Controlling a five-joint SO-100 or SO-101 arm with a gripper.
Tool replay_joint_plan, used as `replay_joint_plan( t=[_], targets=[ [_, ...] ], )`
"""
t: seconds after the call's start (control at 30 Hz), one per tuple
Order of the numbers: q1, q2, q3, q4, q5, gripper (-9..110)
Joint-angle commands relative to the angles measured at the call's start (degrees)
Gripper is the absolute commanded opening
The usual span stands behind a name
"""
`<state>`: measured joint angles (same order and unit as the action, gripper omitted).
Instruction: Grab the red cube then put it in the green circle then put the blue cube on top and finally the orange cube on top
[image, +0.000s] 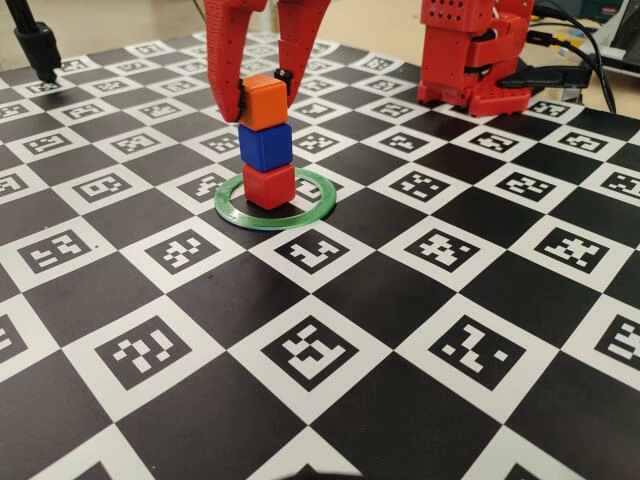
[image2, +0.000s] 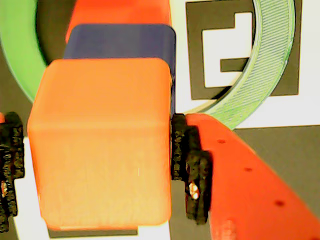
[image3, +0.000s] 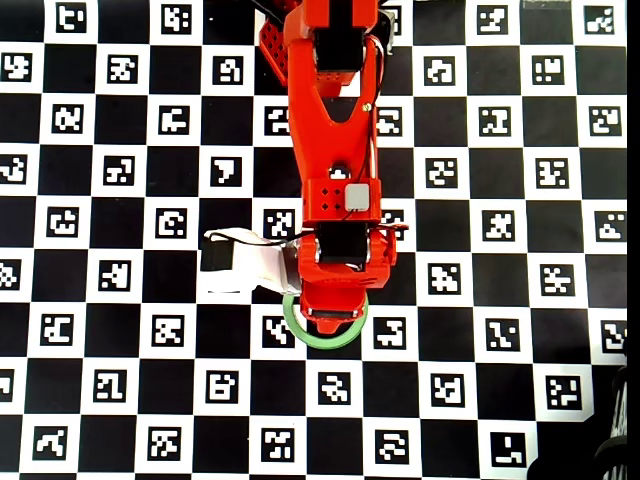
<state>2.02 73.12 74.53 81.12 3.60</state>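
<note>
Inside the green circle (image: 275, 221) stands a stack of three: the red cube (image: 268, 187) on the board, the blue cube (image: 265, 145) on it, and the orange cube (image: 265, 102) on top. My red gripper (image: 263, 90) comes down from above, one finger on each side of the orange cube. In the wrist view the orange cube (image2: 100, 150) fills the space between the black pads (image2: 192, 170) of the gripper (image2: 97, 160). The blue cube (image2: 120, 42), red cube (image2: 120, 12) and green circle (image2: 272, 65) show beyond it. From overhead the arm hides the stack; only part of the green circle (image3: 325, 343) shows.
The stack stands on a black-and-white marker checkerboard (image: 320, 350). My arm's red base (image: 470, 60) is at the back right, with cables behind it. A black stand (image: 40, 50) sits at the back left. A white wrist camera mount (image3: 235, 265) juts left of the arm.
</note>
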Motion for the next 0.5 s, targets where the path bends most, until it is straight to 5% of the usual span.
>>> replay_joint_plan(
  t=[0.0,0.47],
  targets=[
    [0.5,2.5,-0.9,0.4,0.3,26],
    [-0.4,6.3,-0.7,2.3,-2.5,37]
  ],
)
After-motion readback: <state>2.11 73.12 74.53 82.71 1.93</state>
